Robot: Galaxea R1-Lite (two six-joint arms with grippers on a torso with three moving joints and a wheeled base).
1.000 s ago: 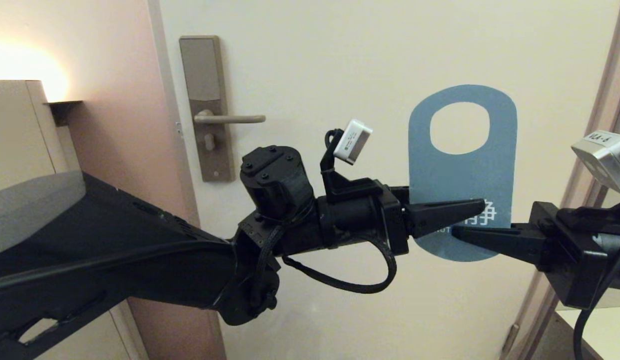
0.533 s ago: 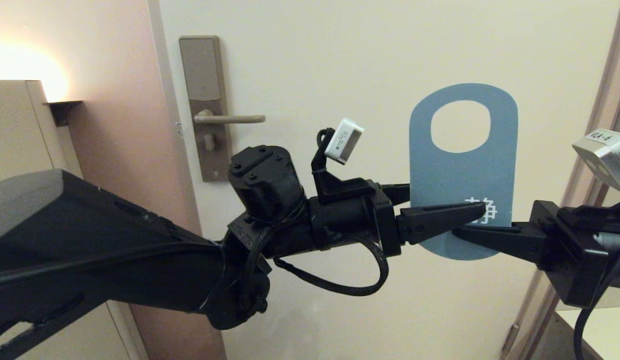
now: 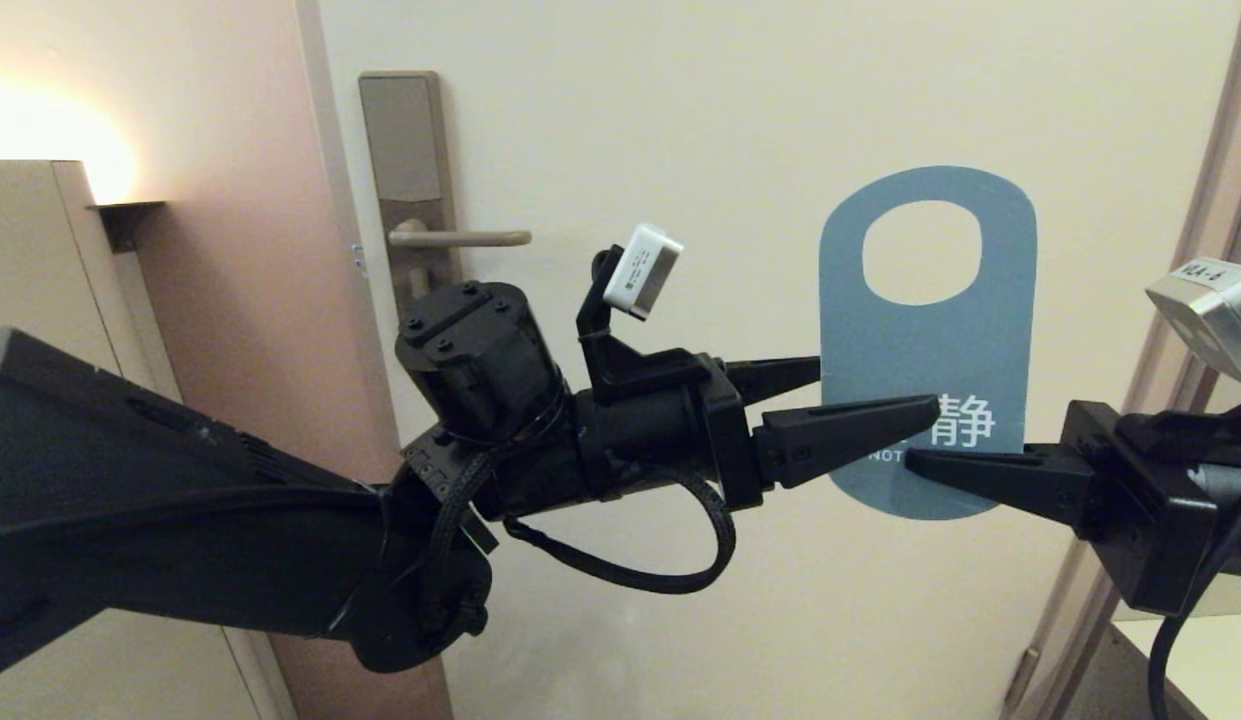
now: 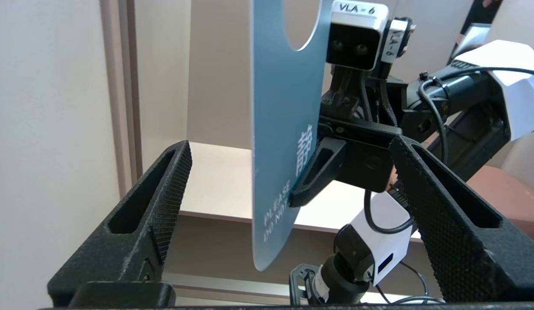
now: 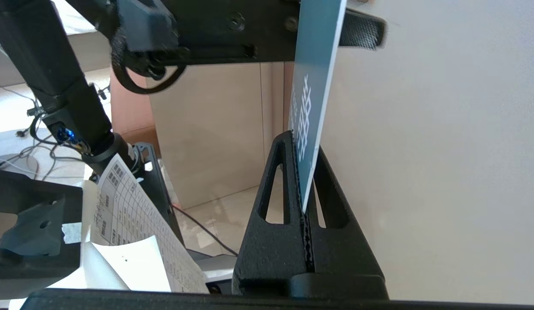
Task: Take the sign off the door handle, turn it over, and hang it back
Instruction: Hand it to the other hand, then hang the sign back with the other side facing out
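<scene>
A blue sign (image 3: 928,345) with a rounded hole near its top and white lettering low down is held upright in front of a cream door (image 3: 740,120), off the door handle (image 3: 460,238) and well to the right of it in the head view. The handle is a slim metal lever standing out level from a tall bronze-grey lock plate (image 3: 408,160) near the door's left edge, with nothing hanging on it. The right tool (image 3: 920,462) reaches in from the right and is clamped shut on the sign's lower edge; in the right wrist view its two black fingers (image 5: 288,189) press flat against both faces of the sign (image 5: 314,99). The left tool (image 3: 875,392) comes in from the left at about the same height with its jaws spread wide, one finger in front of the blue face and one behind it, neither touching the sign. In the left wrist view the sign (image 4: 284,107) stands edge-on in the gap between the two open fingers (image 4: 159,198). A pale cabinet (image 3: 40,260) stands by the pinkish wall to the left of the door.
</scene>
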